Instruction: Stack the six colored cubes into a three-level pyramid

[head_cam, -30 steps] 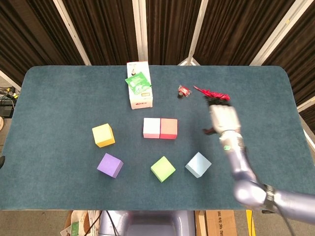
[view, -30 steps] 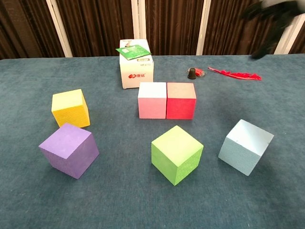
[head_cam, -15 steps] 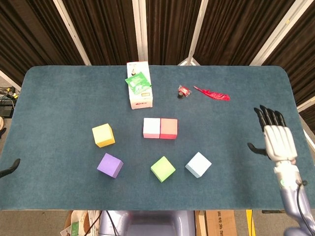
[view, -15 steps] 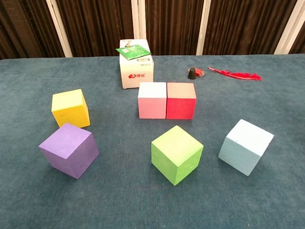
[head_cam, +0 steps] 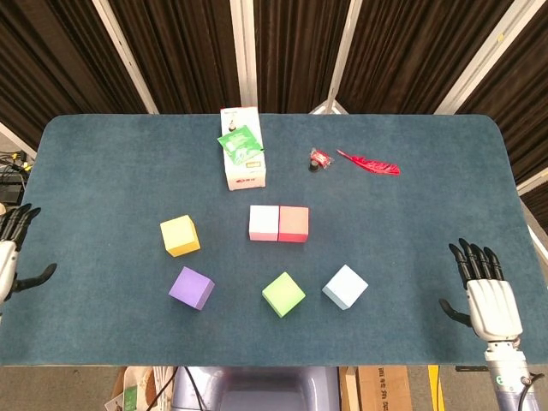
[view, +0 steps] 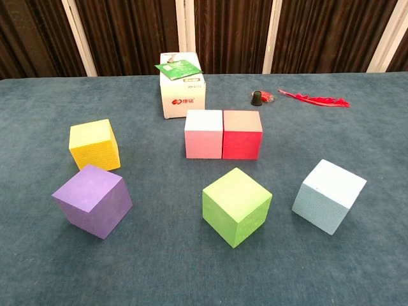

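Now the right hand (head_cam: 485, 294), fingers spread and grasping nothing, is being pulled back from the pink cube (head_cam: 264, 223) and red cube (head_cam: 294, 223), while the left hand (head_cam: 8, 257) is being brought in, likewise released.

Dark teal table (head_cam: 120, 171), plain cloth. Six plain cubes: yellow cube (head_cam: 180, 235), purple cube (head_cam: 191, 288), lime green cube (head_cam: 283, 294), light blue cube (head_cam: 345, 286), pink cube (head_cam: 264, 223), red cube (head_cam: 294, 223). White box (head_cam: 243, 163) with small red print on the side and a green packet (head_cam: 241, 144) on top. Bright red feather (head_cam: 369, 162). Small black cap (view: 256, 97) beside a red wrapper (head_cam: 321, 157). Silver-white hands with black fingers: left hand (head_cam: 8, 257), right hand (head_cam: 485, 295). Dark brown curtain (head_cam: 291, 51) with white bars.
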{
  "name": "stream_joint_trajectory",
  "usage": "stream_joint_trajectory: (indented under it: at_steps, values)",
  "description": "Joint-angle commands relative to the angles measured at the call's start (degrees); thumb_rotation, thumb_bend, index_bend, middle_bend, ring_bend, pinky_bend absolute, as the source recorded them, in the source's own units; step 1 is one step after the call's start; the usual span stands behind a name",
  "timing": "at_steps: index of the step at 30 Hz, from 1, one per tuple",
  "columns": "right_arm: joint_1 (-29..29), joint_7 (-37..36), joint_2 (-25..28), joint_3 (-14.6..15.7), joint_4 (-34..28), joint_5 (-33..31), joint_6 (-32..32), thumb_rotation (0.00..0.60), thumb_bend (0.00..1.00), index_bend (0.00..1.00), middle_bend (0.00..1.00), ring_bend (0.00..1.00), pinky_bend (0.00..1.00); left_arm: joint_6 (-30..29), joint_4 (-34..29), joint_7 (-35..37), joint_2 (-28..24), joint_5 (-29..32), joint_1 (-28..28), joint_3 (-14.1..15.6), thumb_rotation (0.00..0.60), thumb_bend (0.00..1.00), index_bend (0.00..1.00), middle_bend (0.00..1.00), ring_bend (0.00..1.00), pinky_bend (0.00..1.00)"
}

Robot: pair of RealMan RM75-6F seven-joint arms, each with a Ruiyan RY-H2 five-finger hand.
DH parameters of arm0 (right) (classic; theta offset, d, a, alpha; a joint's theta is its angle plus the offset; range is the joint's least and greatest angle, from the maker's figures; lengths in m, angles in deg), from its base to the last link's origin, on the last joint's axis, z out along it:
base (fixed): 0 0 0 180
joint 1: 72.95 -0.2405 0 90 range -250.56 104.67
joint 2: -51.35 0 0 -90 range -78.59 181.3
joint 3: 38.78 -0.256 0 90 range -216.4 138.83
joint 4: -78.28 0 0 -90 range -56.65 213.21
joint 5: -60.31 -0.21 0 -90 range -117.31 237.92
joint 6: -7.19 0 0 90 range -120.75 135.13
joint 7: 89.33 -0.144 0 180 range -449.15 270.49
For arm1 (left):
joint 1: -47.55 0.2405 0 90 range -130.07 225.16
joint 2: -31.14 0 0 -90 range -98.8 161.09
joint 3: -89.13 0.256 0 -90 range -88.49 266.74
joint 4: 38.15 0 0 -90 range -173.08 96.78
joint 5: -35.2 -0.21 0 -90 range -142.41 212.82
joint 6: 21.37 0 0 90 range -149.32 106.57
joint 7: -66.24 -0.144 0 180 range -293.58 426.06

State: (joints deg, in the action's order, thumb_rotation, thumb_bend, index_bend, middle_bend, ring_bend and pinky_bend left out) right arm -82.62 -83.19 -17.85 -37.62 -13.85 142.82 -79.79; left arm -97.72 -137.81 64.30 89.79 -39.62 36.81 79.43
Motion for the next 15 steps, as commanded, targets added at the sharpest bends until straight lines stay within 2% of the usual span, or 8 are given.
stream_joint_trajectory:
  at_steps: [1,8,15]
  values:
    - [0.20,0.51,-1.16,-0.33,1.27,0.65,0.60,0.600,0.24,0.00,0.00,0.00,0.00,5.02,-5.62,-9.45,-0.24,7.99,-5.25,-3.25,0.600,0.30,0.10,0.06,0.00,0.00]
    - [0.59,0.55,-1.78,-1.14,1.94,0.45,1.49,0.600,0.23,0.00,0.00,0.00,0.00,5.45,-7.66,-24.31,6.06,20.13,-12.11,-5.98,0.600,0.26,0.12,0.10,0.00,0.00]
    - [0.72,0.87,-2.43,-1.84,2.51,-0.05,2.39,0.600,0.23,0.00,0.00,0.00,0.00,4.53,-7.70,-32.62,12.72,27.61,-17.58,-7.27,0.600,0.26,0.15,0.15,0.00,0.00]
